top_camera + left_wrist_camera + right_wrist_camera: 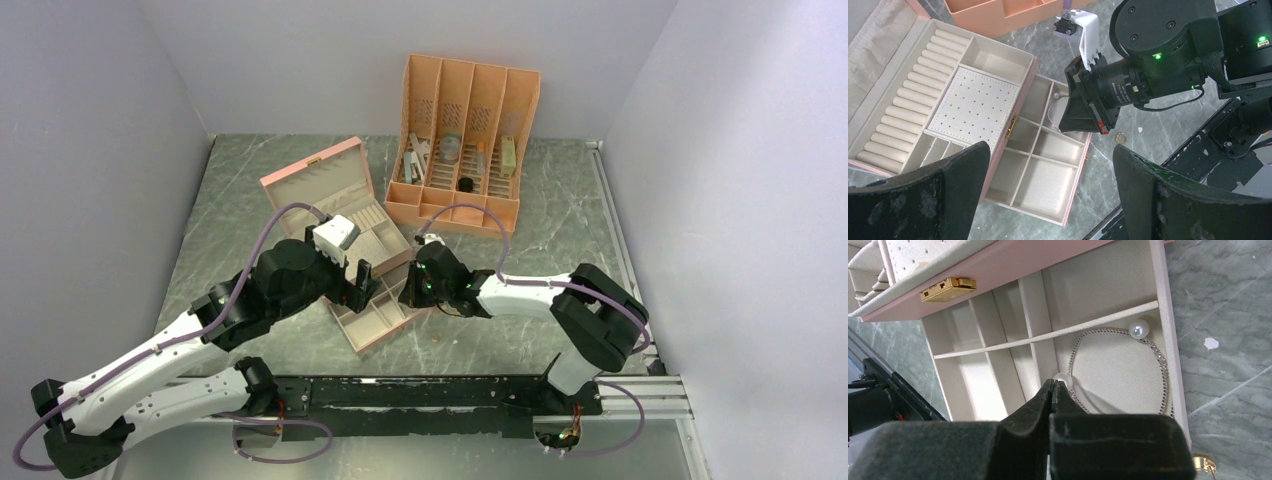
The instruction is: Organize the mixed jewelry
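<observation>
- Starting with the jewelry itself: a pearl chain (1139, 329) lies looped in a compartment at one end of the drawer (1162, 315). A small gold ring (1120, 136) sits loose on the table (1168, 130) just beside that drawer.
- We judge both to be feather-light. The chain is limp and will drape and snag on a divider. The ring is hard and slick, apt to skid or flick away.
- For the chain, we would pinch the fine links close to a pearl rather than the round pearl itself, which would likely squirt out. The ring wants a grip across its band, with the tips pressed down to the table.
- The right gripper (1053, 386) is fully closed. Its tips are down in that compartment, right against the second pearl (1063, 380). We cannot tell whether any links are caught between them.
- Its arm reaches leftward across the table, with the wrist pitched steeply down over the drawer.
- The left gripper (1050, 155) hangs spread wide and empty above the pink jewelry box (1024, 97), touching nothing.
</observation>
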